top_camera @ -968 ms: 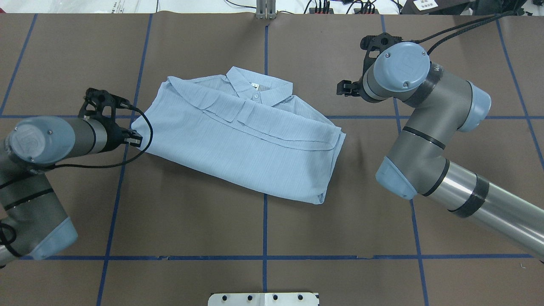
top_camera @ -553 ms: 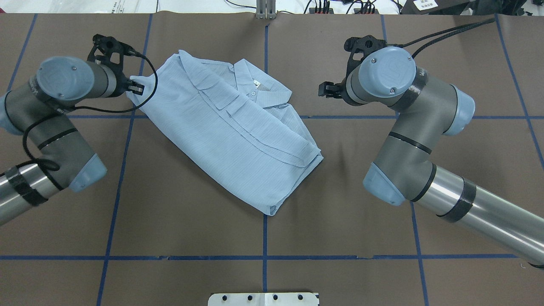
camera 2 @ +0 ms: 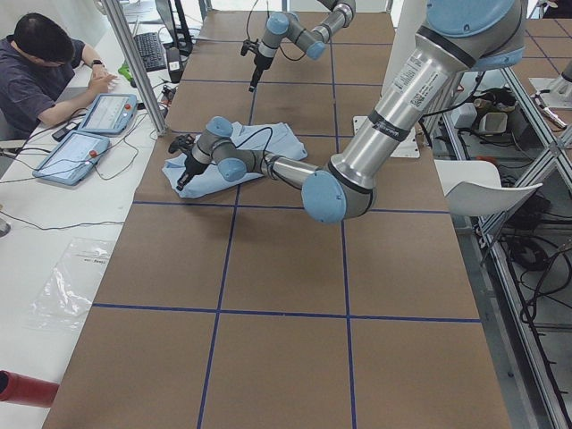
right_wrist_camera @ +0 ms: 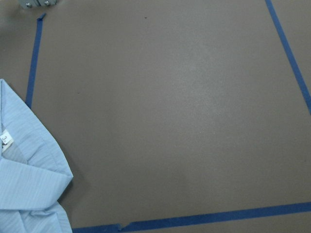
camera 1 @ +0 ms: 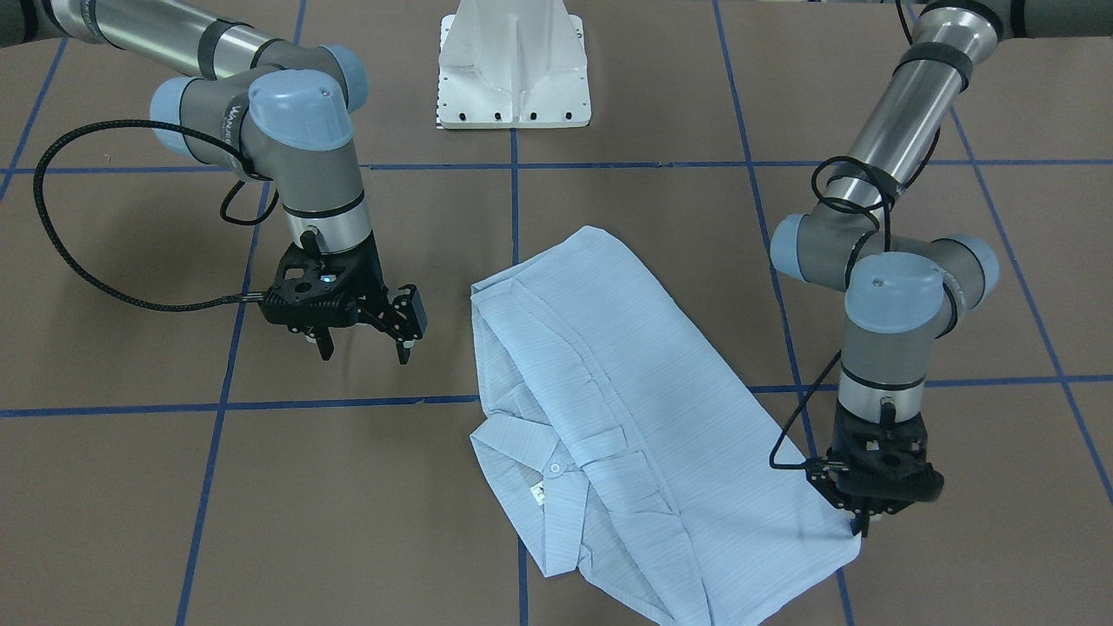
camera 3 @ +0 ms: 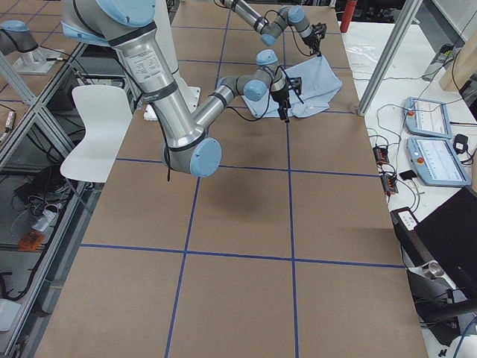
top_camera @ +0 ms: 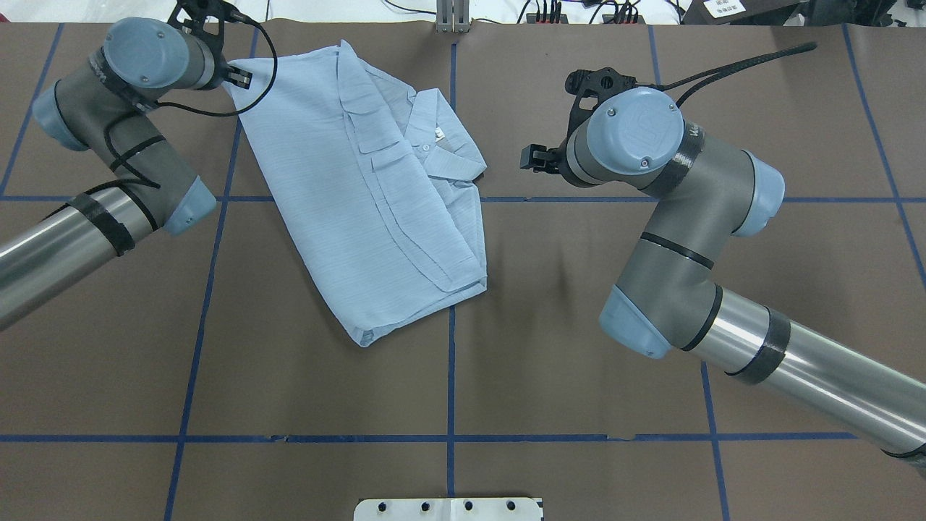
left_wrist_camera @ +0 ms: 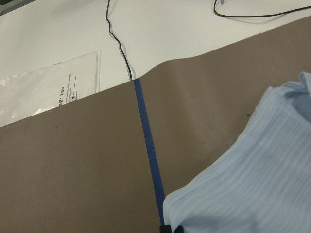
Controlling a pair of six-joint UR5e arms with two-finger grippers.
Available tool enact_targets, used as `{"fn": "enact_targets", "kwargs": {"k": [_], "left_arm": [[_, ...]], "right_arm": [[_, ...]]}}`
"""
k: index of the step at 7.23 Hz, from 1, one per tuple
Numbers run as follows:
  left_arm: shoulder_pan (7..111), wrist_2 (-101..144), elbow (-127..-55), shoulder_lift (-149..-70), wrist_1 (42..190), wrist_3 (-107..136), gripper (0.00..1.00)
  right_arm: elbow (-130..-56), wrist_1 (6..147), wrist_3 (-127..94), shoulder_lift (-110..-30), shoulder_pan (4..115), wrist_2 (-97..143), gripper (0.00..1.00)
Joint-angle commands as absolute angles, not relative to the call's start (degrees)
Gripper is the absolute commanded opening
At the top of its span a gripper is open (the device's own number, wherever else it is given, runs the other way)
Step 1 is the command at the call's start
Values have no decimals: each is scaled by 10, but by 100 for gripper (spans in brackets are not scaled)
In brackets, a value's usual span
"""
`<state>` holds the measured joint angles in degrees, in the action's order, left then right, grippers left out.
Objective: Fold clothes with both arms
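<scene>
The light-blue shirt (top_camera: 376,202) lies folded on the brown table, collar and white neck label toward my right arm. It also shows in the front view (camera 1: 609,391). My left gripper (top_camera: 237,75) is shut on the shirt's far left corner near the table's far edge, and it shows pinching that corner in the front view (camera 1: 861,524). The left wrist view shows the fabric (left_wrist_camera: 252,184) running up to the fingertips. My right gripper (top_camera: 534,158) is open and empty, hovering to the right of the collar (top_camera: 448,148), apart from it. It shows in the front view (camera 1: 365,346). The collar's edge shows in the right wrist view (right_wrist_camera: 24,194).
The white pedestal base (camera 1: 513,69) stands at the near middle edge. Blue tape lines (top_camera: 450,376) grid the table. A plastic bag (left_wrist_camera: 43,87) and cables lie on the white surface past the far edge. An operator (camera 2: 45,63) sits with tablets at that side.
My left gripper pulled the shirt's corner toward the far edge, and the shirt swung round from lying across the table to lying nearly lengthwise. My right gripper moved left toward the collar, still open.
</scene>
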<state>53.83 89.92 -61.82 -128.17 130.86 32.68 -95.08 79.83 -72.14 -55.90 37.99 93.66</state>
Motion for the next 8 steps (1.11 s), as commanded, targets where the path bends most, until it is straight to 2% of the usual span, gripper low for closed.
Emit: {"fn": "enact_targets", "kwargs": {"k": [1, 3, 5, 7, 8], "left_arm": [[557, 940, -623, -1247, 1392, 272, 100], [558, 1020, -674, -1205, 1396, 279, 100], [558, 1020, -698, -1185, 1396, 284, 100], [558, 1020, -698, -1184, 1396, 284, 100], [558, 1020, -698, -1184, 1396, 285, 100]], "right_arm": [[-903, 789, -793, -514, 367, 915, 100], [-772, 778, -906, -403, 354, 869, 98], [-645, 702, -1022, -338, 335, 825, 94], [-576, 659, -1026, -319, 329, 809, 91], [-567, 657, -1026, -319, 326, 803, 86]]}}
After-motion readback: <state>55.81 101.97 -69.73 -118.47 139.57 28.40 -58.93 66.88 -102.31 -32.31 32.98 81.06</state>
